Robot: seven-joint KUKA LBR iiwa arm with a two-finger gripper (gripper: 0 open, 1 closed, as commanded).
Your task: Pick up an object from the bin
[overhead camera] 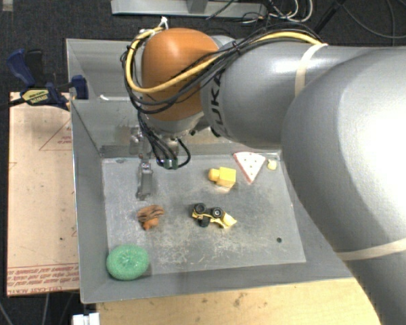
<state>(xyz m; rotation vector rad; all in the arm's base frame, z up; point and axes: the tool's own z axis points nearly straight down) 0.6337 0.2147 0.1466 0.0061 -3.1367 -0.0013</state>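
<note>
Camera view: bin (88,181) with green sponge (128,261), yellow block (223,177), toy car (212,216)

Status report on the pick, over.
End effector at left of bin. Small brown object just beyond its tip, apart. Green round pad and yellow toy vehicle nearby, clear of it.

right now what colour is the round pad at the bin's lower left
The round pad is green, seen in camera view.

Green disc (128,262), yellow block (222,176), lump (149,215) brown, perhaps striped.
</note>
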